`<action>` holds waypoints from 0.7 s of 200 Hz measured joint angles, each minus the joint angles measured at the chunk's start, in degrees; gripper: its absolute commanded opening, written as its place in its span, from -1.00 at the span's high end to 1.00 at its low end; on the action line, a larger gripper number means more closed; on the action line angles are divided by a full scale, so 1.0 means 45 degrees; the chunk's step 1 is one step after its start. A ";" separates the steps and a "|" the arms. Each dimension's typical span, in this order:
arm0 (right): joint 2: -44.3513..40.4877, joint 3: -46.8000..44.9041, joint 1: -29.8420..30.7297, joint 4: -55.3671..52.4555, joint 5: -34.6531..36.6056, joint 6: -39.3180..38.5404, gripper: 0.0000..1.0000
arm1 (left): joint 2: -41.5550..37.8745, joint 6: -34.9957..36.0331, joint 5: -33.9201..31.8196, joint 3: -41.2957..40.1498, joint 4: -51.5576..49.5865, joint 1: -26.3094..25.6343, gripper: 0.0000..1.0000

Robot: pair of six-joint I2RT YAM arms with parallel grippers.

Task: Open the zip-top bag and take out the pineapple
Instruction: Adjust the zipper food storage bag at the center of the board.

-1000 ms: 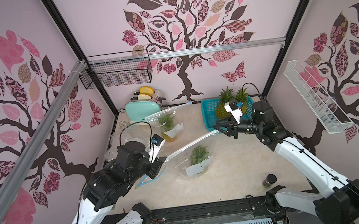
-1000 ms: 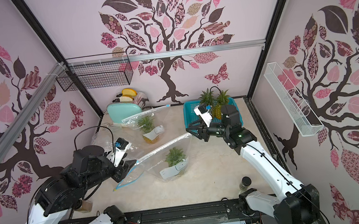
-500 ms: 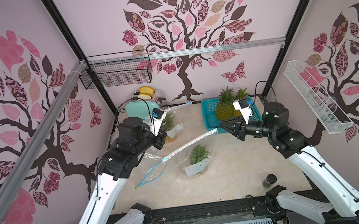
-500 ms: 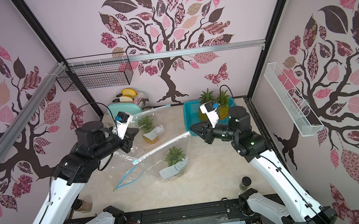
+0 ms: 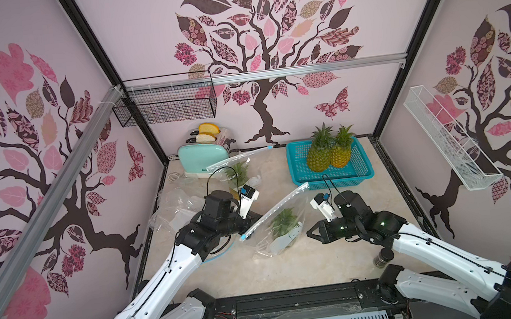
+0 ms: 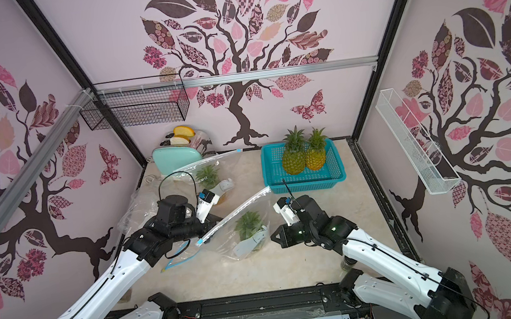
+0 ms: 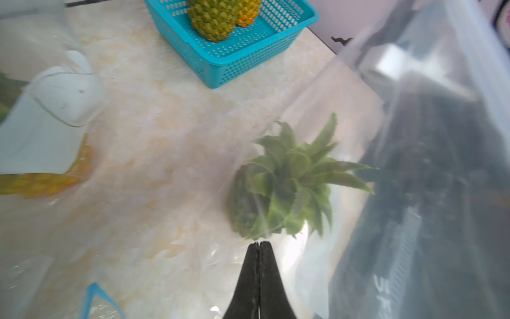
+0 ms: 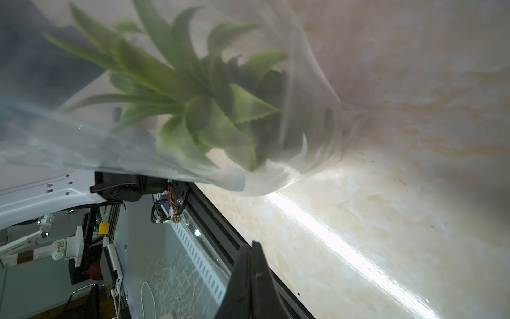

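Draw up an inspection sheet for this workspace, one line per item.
Surface: beige marbled table, no spills seen.
Job's things: bag mid-table, pineapple inside.
Clutter: second bagged pineapple by the toaster; empty bags; teal basket holding two pineapples; jar.
Hands: left hand shut at the bag's zipper end, grip unclear; right hand shut, apart from the bag.
Cables: black loop above the left wrist; white cord beside the toaster.
Surroundings: wire basket on the rail, white rack on the side wall, tree-patterned walls.
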 measured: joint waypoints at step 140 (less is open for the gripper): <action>0.3536 0.2909 -0.0058 0.2773 0.0704 -0.0733 0.03 | -0.0933 -0.2744 -0.2059 -0.1098 0.1773 -0.1715 0.42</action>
